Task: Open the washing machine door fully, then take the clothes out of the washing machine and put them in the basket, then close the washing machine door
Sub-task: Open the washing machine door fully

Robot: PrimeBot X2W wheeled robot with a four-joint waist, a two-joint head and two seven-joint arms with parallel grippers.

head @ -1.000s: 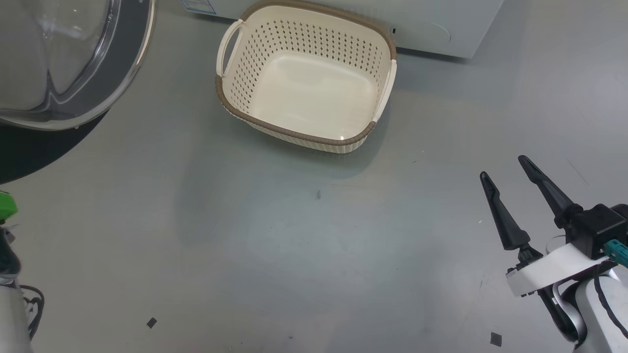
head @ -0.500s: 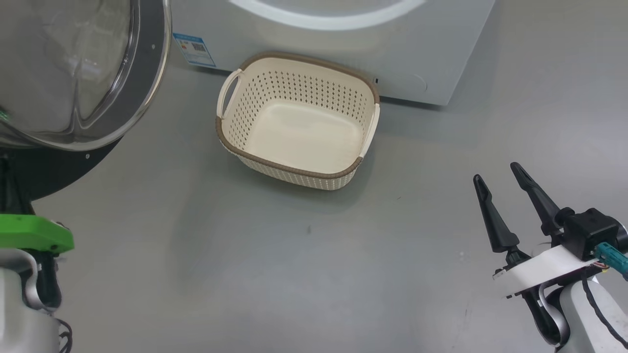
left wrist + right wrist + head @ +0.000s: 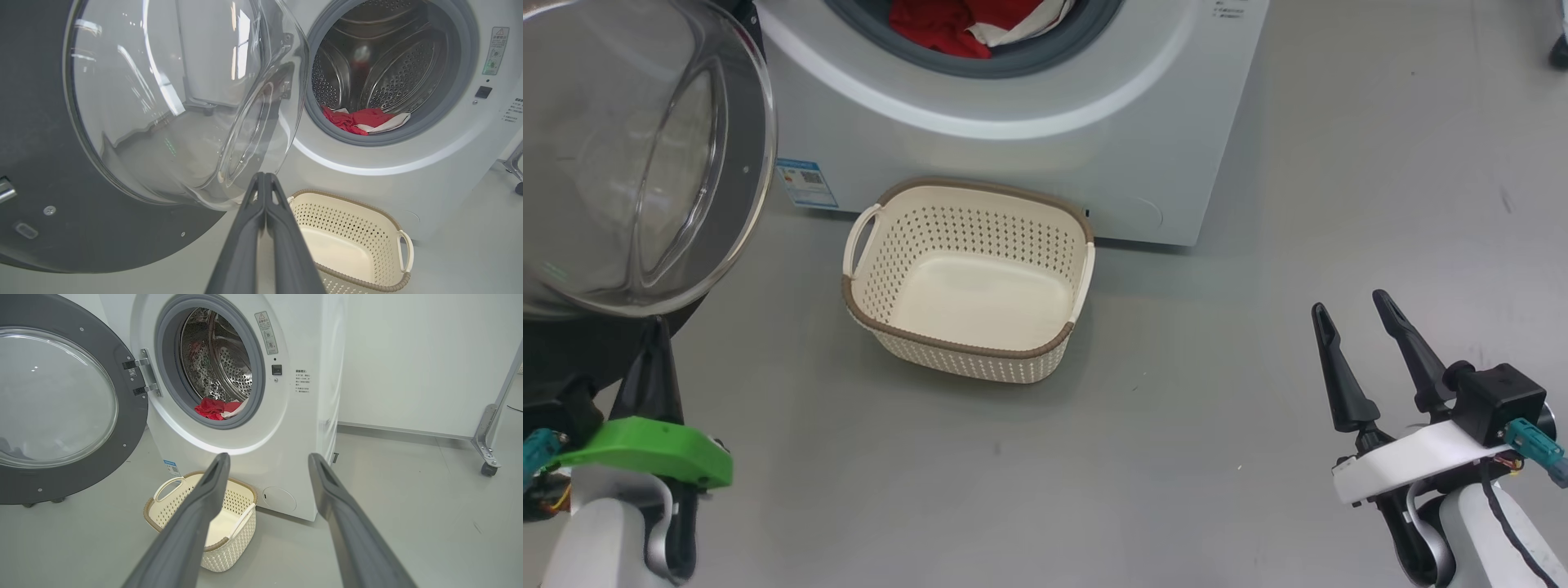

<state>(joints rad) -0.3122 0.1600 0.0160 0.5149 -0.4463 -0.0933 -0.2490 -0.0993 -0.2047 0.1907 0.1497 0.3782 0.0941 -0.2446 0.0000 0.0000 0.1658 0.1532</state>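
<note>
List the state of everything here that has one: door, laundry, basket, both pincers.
washing machine door: open, swung wide on its hinges.
clothes: inside the washing machine, low at the front of the opening.
basket: upright on the floor before the machine, empty.
left pincer: shut, holding nothing.
right pincer: open, holding nothing.

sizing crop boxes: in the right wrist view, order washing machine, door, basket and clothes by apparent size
Largest to smallest:
1. washing machine
2. washing machine door, swung out nearer the camera, so it may look oversized
3. basket
4. clothes, a small red heap
</note>
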